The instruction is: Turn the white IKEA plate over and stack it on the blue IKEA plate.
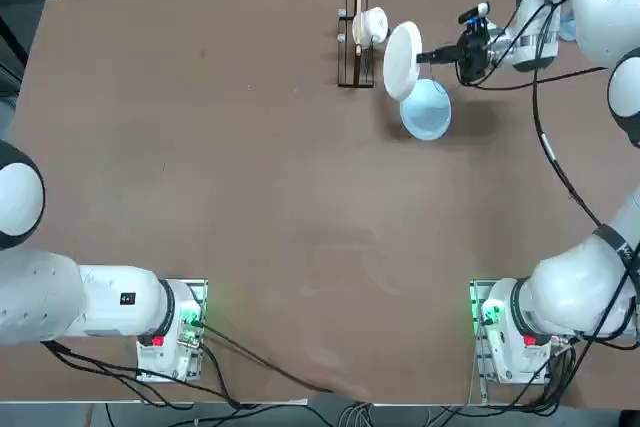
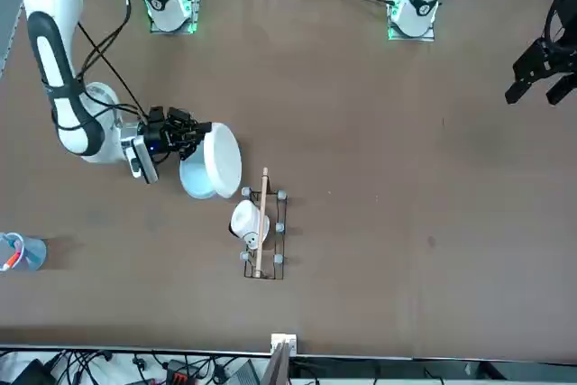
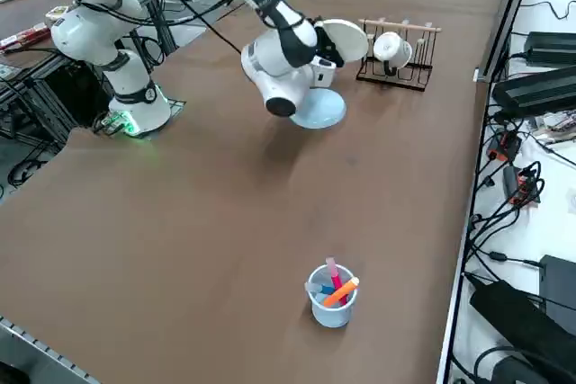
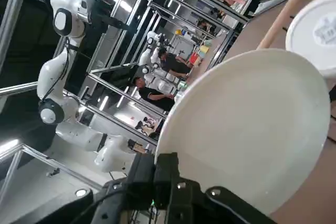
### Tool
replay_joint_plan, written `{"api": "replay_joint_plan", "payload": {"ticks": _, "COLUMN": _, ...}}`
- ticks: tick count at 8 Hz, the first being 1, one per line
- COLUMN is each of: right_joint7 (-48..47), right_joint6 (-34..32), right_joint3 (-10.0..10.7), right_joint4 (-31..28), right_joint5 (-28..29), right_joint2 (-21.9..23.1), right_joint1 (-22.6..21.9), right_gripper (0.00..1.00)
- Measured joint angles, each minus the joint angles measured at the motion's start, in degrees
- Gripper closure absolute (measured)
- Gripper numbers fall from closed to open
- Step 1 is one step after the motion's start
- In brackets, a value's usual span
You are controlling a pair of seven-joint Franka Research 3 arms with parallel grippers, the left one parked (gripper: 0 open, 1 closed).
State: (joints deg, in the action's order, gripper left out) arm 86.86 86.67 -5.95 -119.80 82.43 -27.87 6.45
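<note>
Small round plastic plate (image 1: 402,59): plain white. Second small round plastic plate (image 1: 428,110): pale blue, plain. Desk (image 1: 250,197): brown. End effector (image 1: 438,53): black. Small handled cup (image 1: 372,26): white. Clear bluish cup (image 3: 331,303) held pink and orange items.

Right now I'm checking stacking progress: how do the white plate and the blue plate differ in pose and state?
The white plate is held up on edge above the table, while the blue plate lies flat on the table. The white plate is clamped at its rim by the right gripper, fingers shut on it; the blue plate lies free, untouched. One is plain white, the other pale blue. Both are small, round and look the same size.
</note>
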Motion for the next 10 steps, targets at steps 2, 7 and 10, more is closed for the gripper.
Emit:
{"api": "replay_joint_plan", "payload": {"ticks": 2, "right_joint7": 1.5, "right_joint6": -0.9, "right_joint3": 0.1, "right_joint4": -1.4, "right_joint5": 0.1, "right_joint2": -0.3, "right_joint1": 0.8, "right_gripper": 0.97}}
{"api": "replay_joint_plan", "payload": {"ticks": 7, "right_joint7": 5.8, "right_joint6": -0.9, "right_joint3": 0.8, "right_joint4": -1.4, "right_joint5": 0.1, "right_joint2": -4.8, "right_joint1": 2.1, "right_gripper": 0.97}}
{"api": "replay_joint_plan", "payload": {"ticks": 10, "right_joint7": 7.3, "right_joint6": -0.9, "right_joint3": 0.8, "right_joint4": -1.3, "right_joint5": -1.1, "right_joint2": -6.4, "right_joint1": 2.6, "right_gripper": 0.97}}
